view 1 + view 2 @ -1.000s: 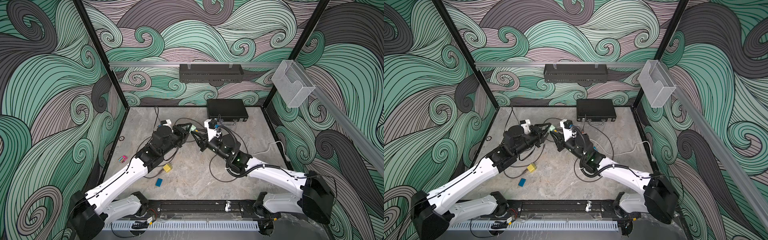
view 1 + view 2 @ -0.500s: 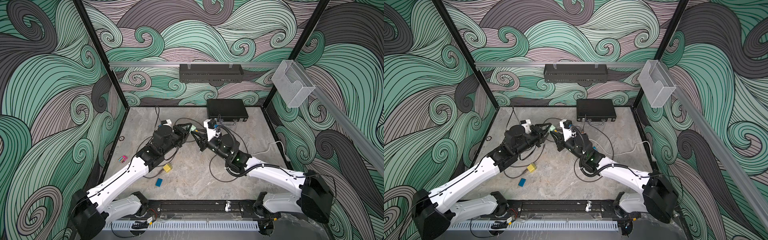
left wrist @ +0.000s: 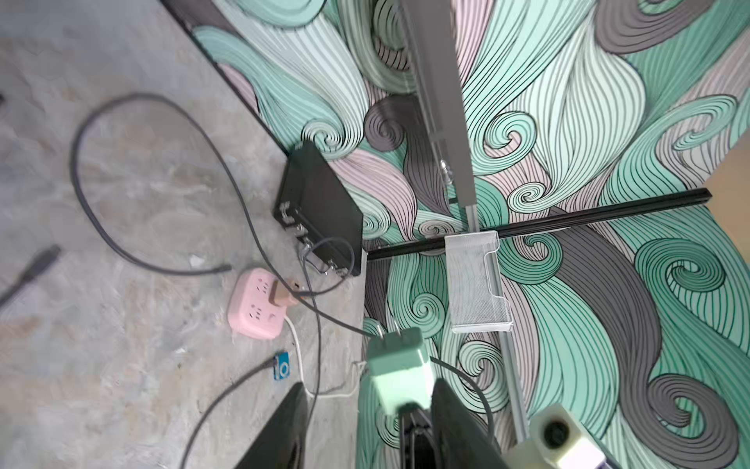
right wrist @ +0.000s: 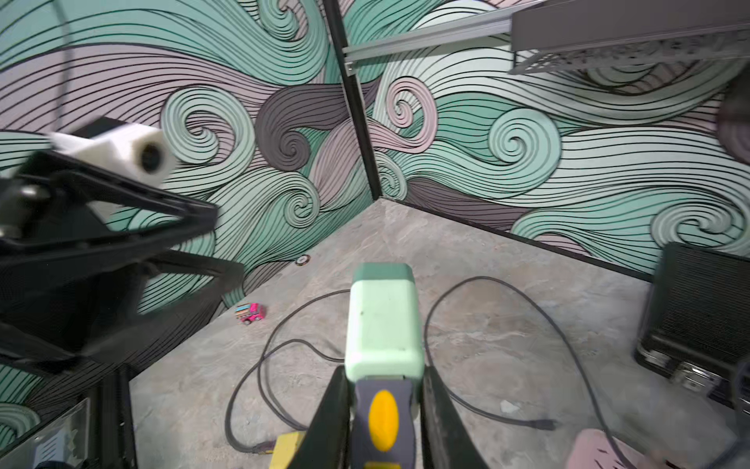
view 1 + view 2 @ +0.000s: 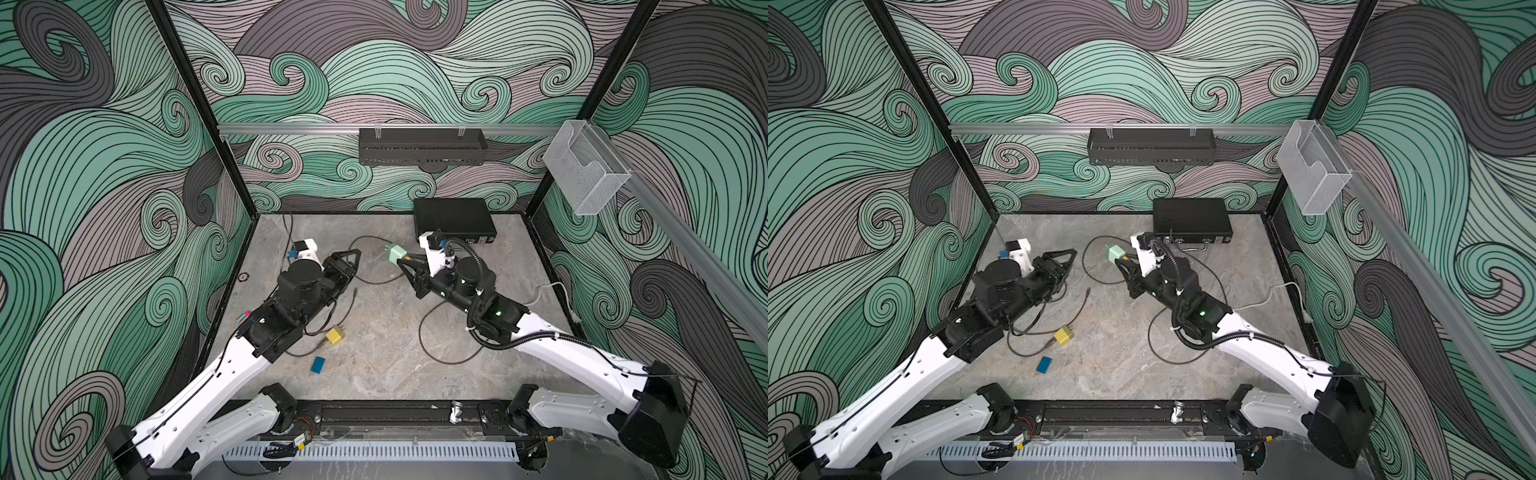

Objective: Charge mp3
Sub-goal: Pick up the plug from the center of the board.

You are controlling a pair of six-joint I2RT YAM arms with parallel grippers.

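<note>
My right gripper [image 4: 383, 377] is shut on a mint-green charger [image 4: 383, 320] with a grey, yellow-marked plug [image 4: 383, 414] in its base. It holds them above the table in both top views [image 5: 395, 252] [image 5: 1115, 252]. My left gripper [image 5: 353, 254] stands open a short way to the left of the charger, with nothing between its fingers [image 3: 284, 426]. The mp3 [image 3: 283, 365], small and blue, lies on the table by a pink power strip [image 3: 255, 304] with a grey cable reaching it. The right arm hides it in the top views.
A black box [image 5: 455, 218] stands at the back wall. Dark cables loop over the table [image 5: 440, 357]. A yellow charger [image 5: 334, 336] and a blue block [image 5: 318, 364] lie near the left arm. A pink toy car [image 5: 243, 318] sits at the left wall.
The right gripper has tightened slightly on the charger and drawn it a little to the right. The gap to the left gripper has widened.
</note>
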